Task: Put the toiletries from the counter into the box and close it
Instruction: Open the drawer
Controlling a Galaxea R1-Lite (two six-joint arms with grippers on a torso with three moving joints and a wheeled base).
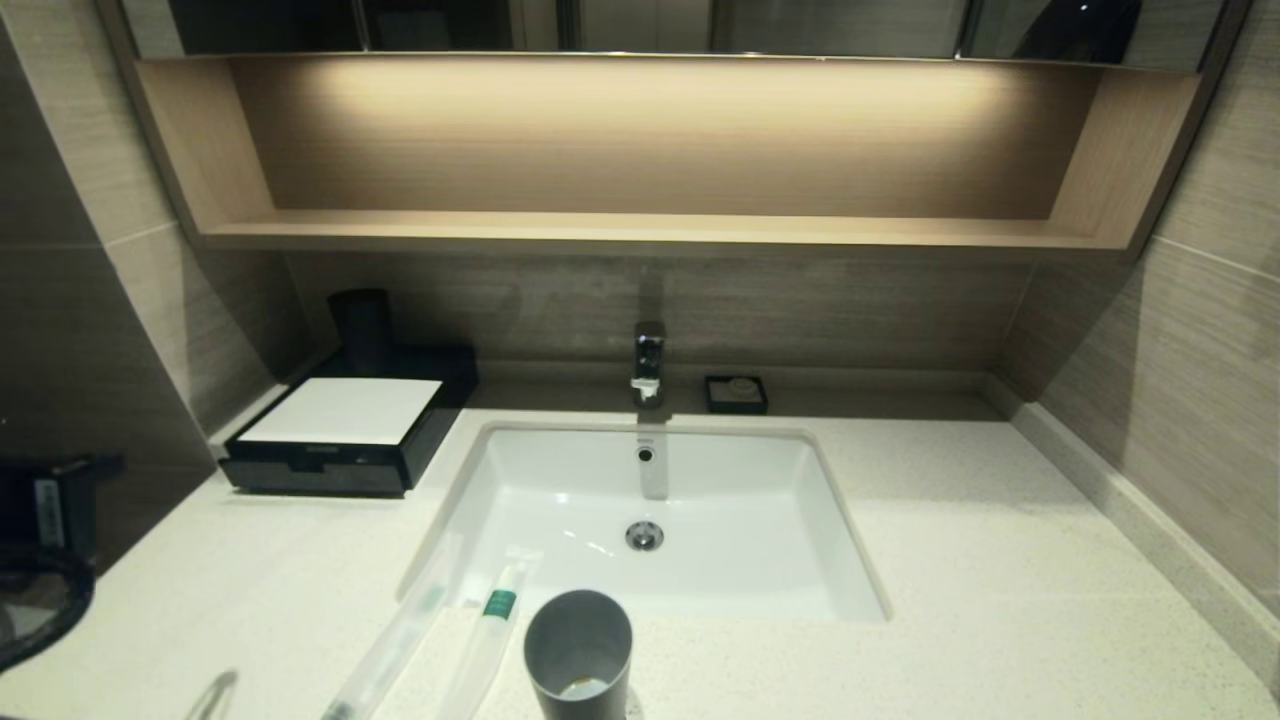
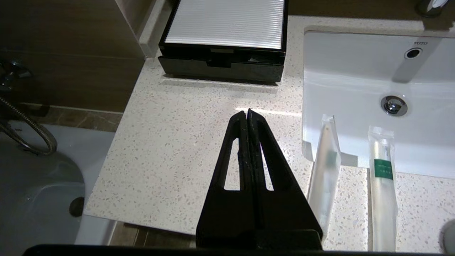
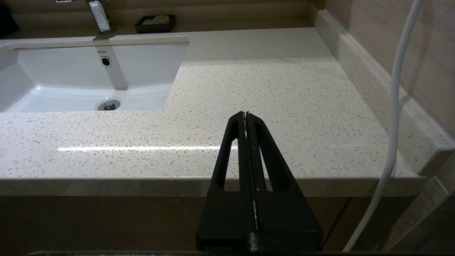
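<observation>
Two clear-wrapped toiletry packets lie side by side on the counter (image 1: 950, 560) at the sink's near left corner, their far ends over the basin rim: a plain one (image 1: 400, 630) (image 2: 325, 167) and one with a green band (image 1: 495, 620) (image 2: 383, 177). The black box (image 1: 340, 440) (image 2: 222, 46) with a white top panel stands at the back left, its drawer front (image 2: 220, 69) facing the counter's front. My left gripper (image 2: 247, 112) is shut and empty, above bare counter left of the packets. My right gripper (image 3: 246, 113) is shut and empty at the counter's front edge, right of the sink.
A grey cup (image 1: 578, 650) stands at the front edge beside the banded packet. The white sink (image 1: 700, 480), faucet (image 1: 648, 365) and small black soap dish (image 1: 736, 394) are behind. A dark cylinder (image 1: 360, 325) stands behind the box. A white cable (image 3: 394, 124) hangs at right.
</observation>
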